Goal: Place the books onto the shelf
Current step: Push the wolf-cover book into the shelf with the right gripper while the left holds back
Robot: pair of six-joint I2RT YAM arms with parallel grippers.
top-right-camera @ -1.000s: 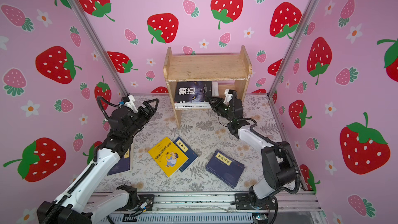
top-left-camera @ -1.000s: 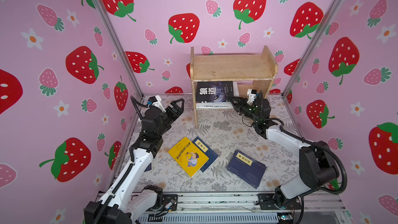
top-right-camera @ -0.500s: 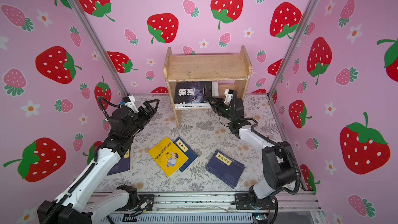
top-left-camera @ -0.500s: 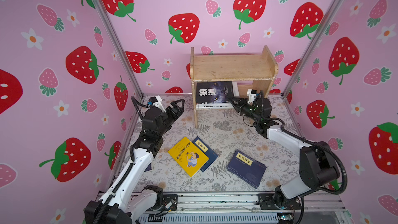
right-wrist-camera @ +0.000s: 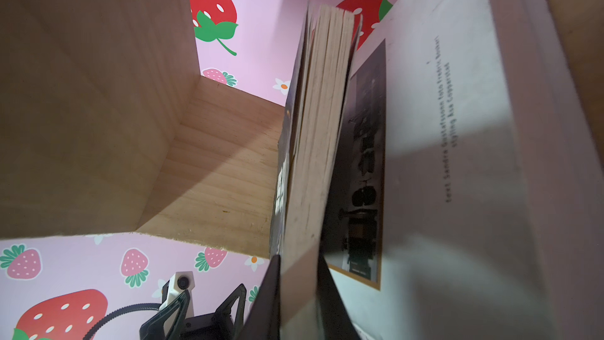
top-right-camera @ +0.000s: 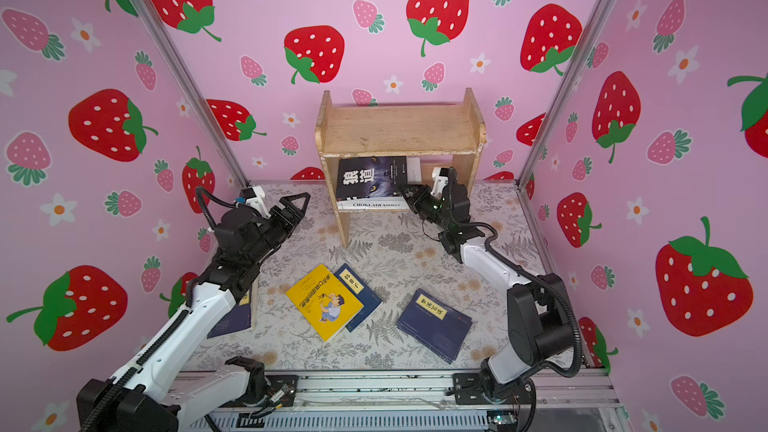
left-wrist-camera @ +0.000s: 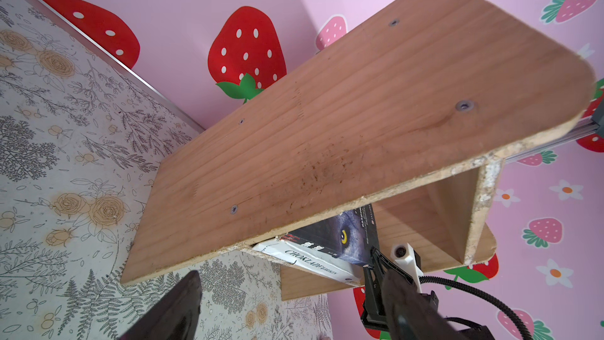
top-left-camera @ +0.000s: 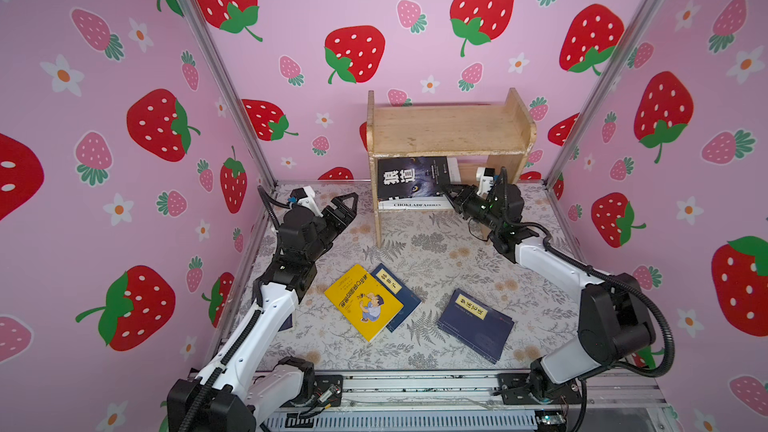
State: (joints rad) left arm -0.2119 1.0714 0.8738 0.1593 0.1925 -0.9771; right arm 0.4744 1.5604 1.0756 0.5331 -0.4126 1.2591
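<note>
While clamped shut on the page edge of the dark wolf-face paperback (top-left-camera: pixel 409 178), the right gripper (top-left-camera: pixel 445 192) reaches into the lower tier of the light wooden two-tier shelf (top-left-camera: pixel 449 128). That book tilts up off the flat white "Chokladfabriken" volume (top-left-camera: pixel 415 204). The left gripper (top-left-camera: pixel 347 203) hangs spread wide and empty, left of the shelf. On the floral mat (top-left-camera: pixel 436 251), a yellow cartoon-cover book (top-left-camera: pixel 361 301) overlaps one navy book (top-left-camera: pixel 392 280). A second navy book (top-left-camera: pixel 476 324) lies apart.
</note>
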